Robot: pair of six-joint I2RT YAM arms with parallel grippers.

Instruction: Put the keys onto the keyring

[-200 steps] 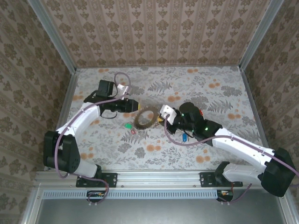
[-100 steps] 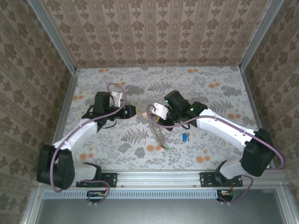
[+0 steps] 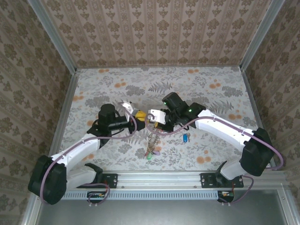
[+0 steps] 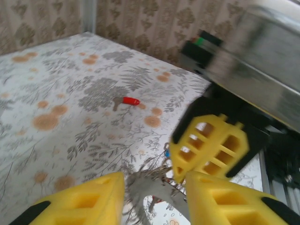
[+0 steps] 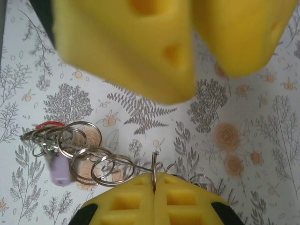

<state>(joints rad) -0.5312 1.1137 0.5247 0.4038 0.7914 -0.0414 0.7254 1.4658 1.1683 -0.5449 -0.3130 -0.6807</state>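
My right gripper (image 5: 153,180) is shut on the thin wire of the keyring (image 5: 93,164), whose small rings and a red and a purple tag bunch to the left. In the top view the keyring (image 3: 151,147) hangs below the right gripper (image 3: 153,123), with my left gripper (image 3: 139,116) close beside it. In the left wrist view the left gripper (image 4: 154,199) stands open with a blurred grey part of the keyring (image 4: 150,190) between its yellow fingers. A red-tagged key (image 4: 127,101) lies on the table beyond. A blue-tagged key (image 3: 186,137) lies right of the keyring.
The floral table (image 3: 211,93) is walled by patterned panels at the back and sides. The two arms meet near the table's middle. A metal rail (image 3: 159,180) runs along the near edge.
My left gripper has moved in toward the right gripper and now straddles the keyring, its jaws narrowing. The keyring still hangs from the right gripper, its bunch swung slightly left.
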